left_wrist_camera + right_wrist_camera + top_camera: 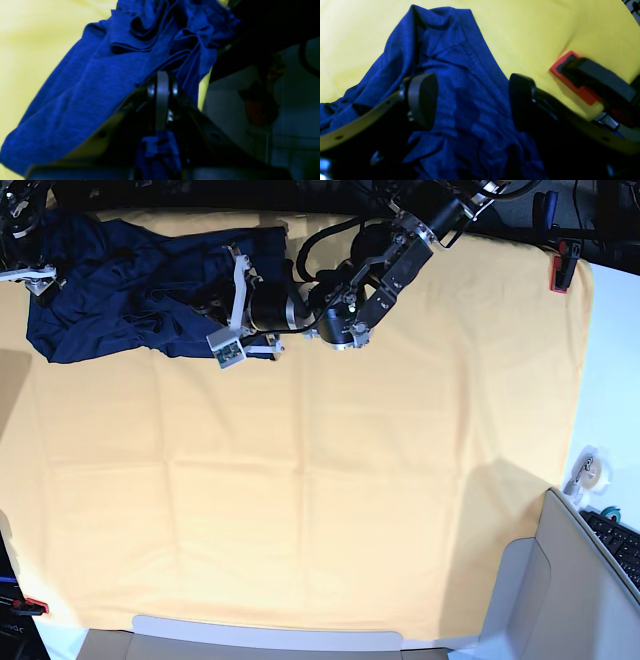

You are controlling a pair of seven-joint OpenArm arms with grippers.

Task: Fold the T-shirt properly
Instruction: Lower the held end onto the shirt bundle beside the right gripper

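Observation:
The T-shirt (130, 290), dark navy, lies crumpled at the far left end of the yellow cloth (320, 480). My left gripper (225, 315) reaches in from the far right to the shirt's right edge. In the left wrist view its fingers (162, 82) are pressed together above bunched folds of the T-shirt (82, 87), with nothing pinched between them. My right gripper (30, 275) is at the shirt's left end. In the right wrist view my right gripper (471, 100) stands open, with the T-shirt (460, 75) heaped between and below its pads, not gripped.
A red-and-black clamp (572, 75) holds the yellow cloth beside my right gripper. Another clamp (558, 275) sits at the far right corner and one (30, 605) at the near left. A tape roll (588, 470) and a keyboard (615, 530) lie right of the cloth.

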